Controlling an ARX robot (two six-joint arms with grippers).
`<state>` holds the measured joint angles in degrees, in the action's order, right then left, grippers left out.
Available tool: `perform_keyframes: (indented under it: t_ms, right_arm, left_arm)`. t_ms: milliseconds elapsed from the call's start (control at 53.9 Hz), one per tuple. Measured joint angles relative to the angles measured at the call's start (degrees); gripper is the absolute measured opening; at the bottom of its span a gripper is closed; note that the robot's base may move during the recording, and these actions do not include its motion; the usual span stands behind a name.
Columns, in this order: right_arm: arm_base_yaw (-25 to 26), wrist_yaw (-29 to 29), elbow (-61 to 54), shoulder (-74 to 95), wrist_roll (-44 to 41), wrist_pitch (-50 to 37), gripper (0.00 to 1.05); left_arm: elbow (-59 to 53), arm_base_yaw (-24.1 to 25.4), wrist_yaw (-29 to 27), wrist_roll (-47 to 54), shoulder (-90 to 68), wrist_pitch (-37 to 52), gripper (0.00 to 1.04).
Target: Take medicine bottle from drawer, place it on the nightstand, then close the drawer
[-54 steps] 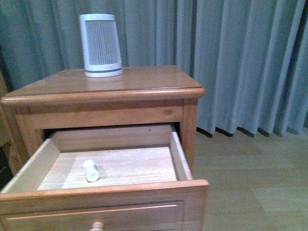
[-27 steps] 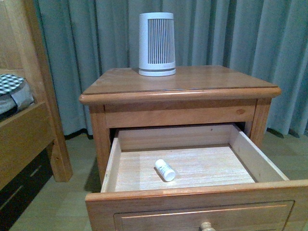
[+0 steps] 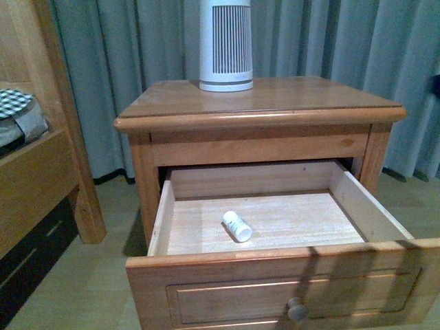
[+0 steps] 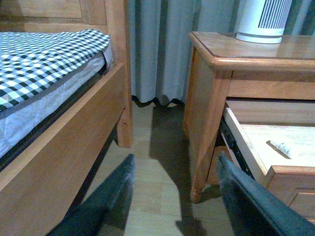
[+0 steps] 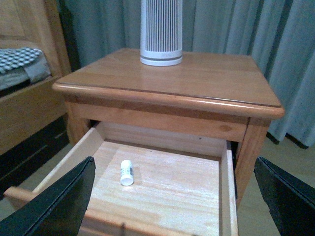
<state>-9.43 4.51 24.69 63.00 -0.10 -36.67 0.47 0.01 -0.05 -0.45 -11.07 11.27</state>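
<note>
The small white medicine bottle (image 3: 237,225) lies on its side on the pale floor of the open upper drawer (image 3: 275,271) of the orange-brown nightstand (image 3: 275,103). It also shows in the right wrist view (image 5: 126,172) and in the left wrist view (image 4: 281,149). My right gripper (image 5: 174,169) is open and empty, hovering above the drawer's front with the bottle between and below its fingers. My left gripper (image 4: 173,164) is open and empty, low over the floor to the left of the nightstand. Neither gripper shows in the front view.
A tall white ribbed tower device (image 3: 225,45) stands at the back of the nightstand top. A wooden bed frame (image 3: 41,179) with a checked mattress (image 4: 39,59) is on the left. Grey-green curtains (image 3: 344,41) hang behind. The drawer knob (image 3: 298,309) faces me.
The front view has swung left and then dipped a little. The nightstand and open drawer now sit centred and the bed frame has come into view. The bottle lies where it was in the drawer.
</note>
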Motion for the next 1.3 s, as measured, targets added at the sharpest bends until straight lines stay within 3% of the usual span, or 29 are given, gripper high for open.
perform_keyframes:
  t_ms: [241,427,705,1299]
  right_arm:
    - [-7.45,-6.69,17.88,36.76,-1.75,-3.65,0.98]
    - [-11.06,-9.40,32.11,53.46,-1.90,1.38,0.98]
    - [-12.39,-11.04,48.61,65.81,-2.32,9.84,0.98]
    - [-13.20,-9.51,61.16,73.83,0.92,20.44,0.98]
  left_arm:
    - [0.00,0.00,0.02,0.04,0.00,0.00,1.00]
    - [0.00,0.00,0.02,0.09,0.00,0.00,0.98]
    - [0.00,0.00,0.02,0.09,0.00,0.00,0.98]
    - [0.00,0.00,0.02,0.09,0.00,0.00,0.98]
